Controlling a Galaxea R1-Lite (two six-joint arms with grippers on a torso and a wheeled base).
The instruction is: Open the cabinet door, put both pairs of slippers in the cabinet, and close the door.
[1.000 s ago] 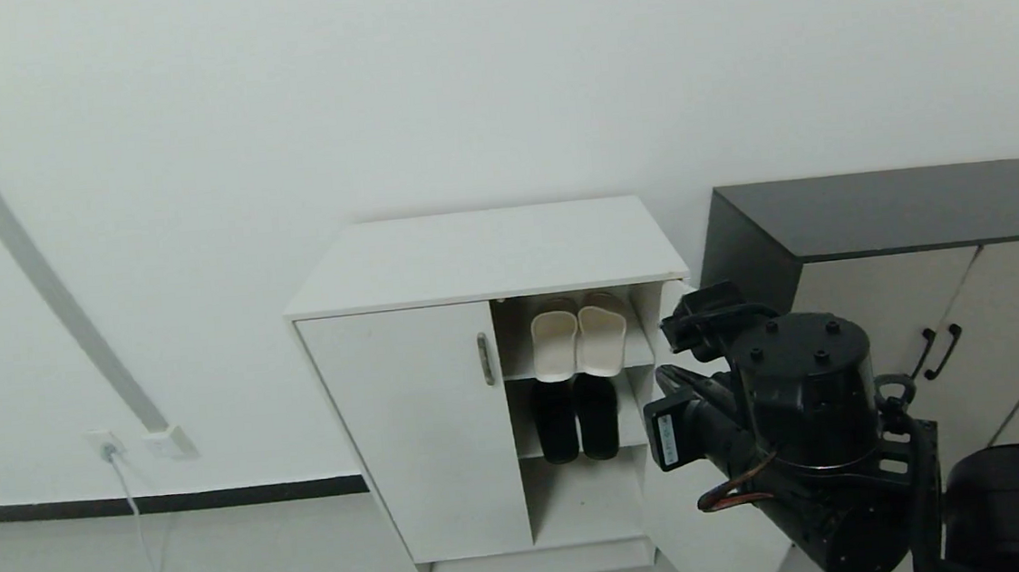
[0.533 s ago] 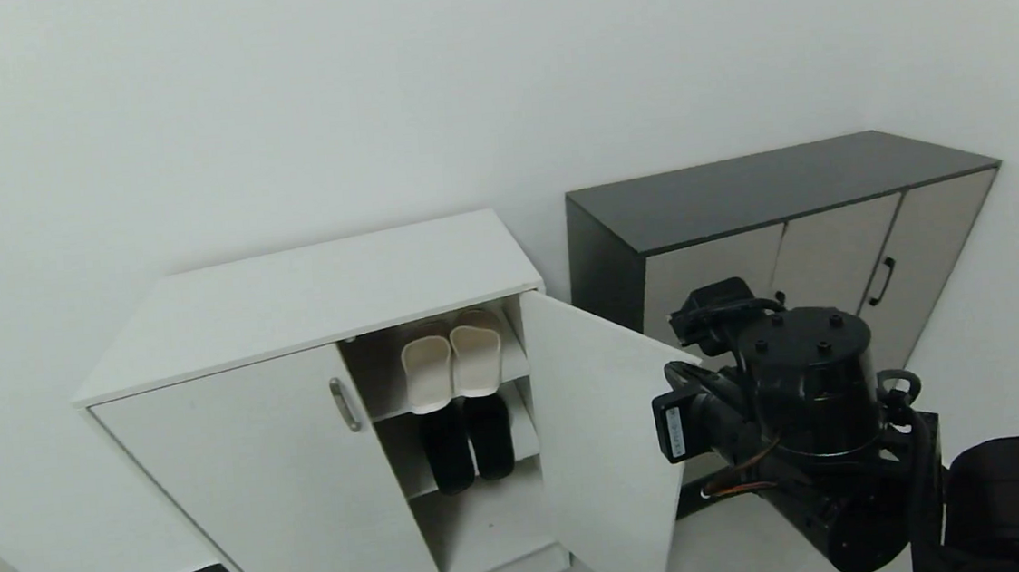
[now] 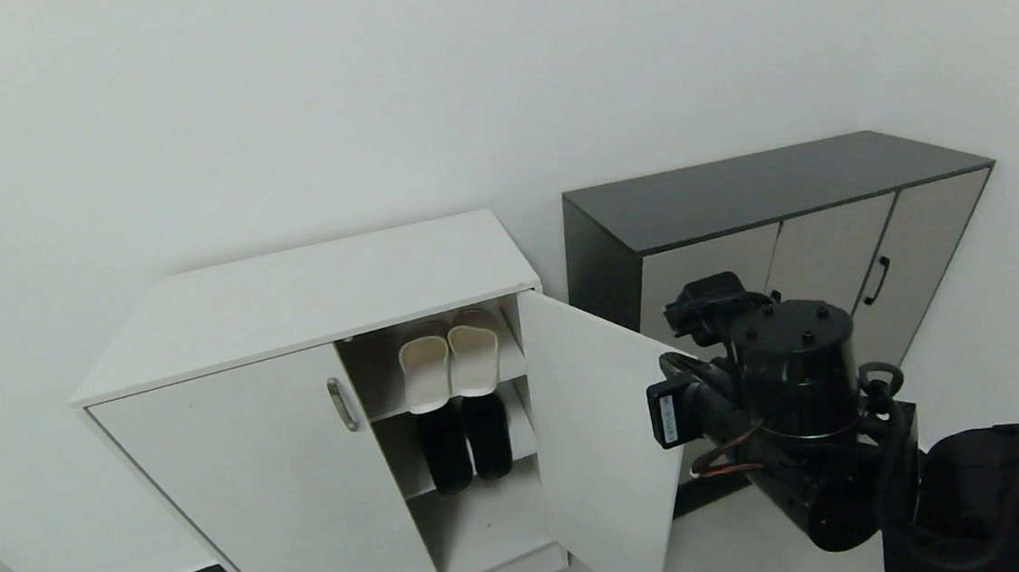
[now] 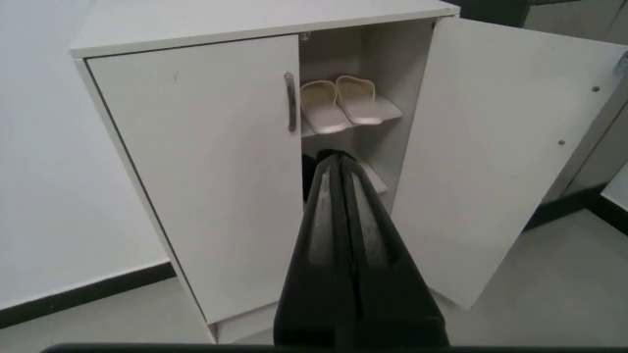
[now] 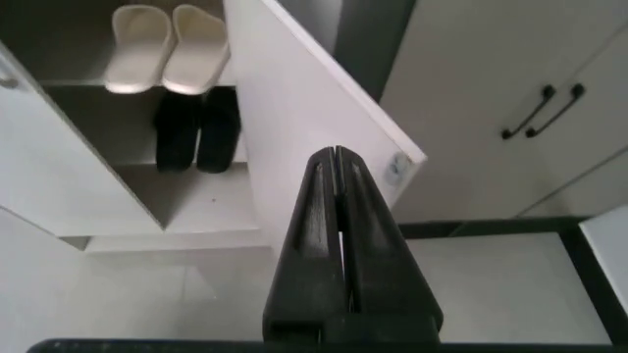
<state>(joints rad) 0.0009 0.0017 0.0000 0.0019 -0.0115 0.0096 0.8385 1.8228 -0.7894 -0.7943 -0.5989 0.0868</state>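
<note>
Now, head view: white cabinet [image 3: 319, 292] against the wall, closed left door [image 3: 253, 497] with its handle [image 3: 340, 405], open door [image 3: 599, 443] swung out toward the robot. Cream slippers [image 3: 450, 368] sit side by side on the upper shelf, black slippers [image 3: 467, 439] on the shelf below. Both pairs are inside, so judged remaining step: shut the door. Right arm [image 3: 791, 391] sits just beside the door's free edge, in front of the dark cabinet [image 3: 765, 179]

Left wrist view: left pincer [image 4: 340, 162] has its fingers pressed together, holding nothing, aimed at the gap between closed left door [image 4: 196, 167] and open door [image 4: 491, 147]. Cream slippers [image 4: 348, 98] are plain to see; the pincer covers most of the black pair

Right wrist view: right pincer [image 5: 337, 157] likewise together and empty, hanging over the open door [image 5: 304, 108] near its free edge. Black slippers [image 5: 196, 127] and cream slippers [image 5: 167, 44] lie beyond it

Risks, as judged:
- a push landing on the door's inner face would swing it wider, not shut
- contact close to the free edge could let the fingers slip off
- slipper heels look to reach the shelf fronts; if they overhang, the door may catch on them

Cross-check: the head view gives the door's swing angle but not how the pincers stand; the wrist views settle that. Both wrist views show small round fittings [image 5: 397, 169] on the door's inner face
</note>
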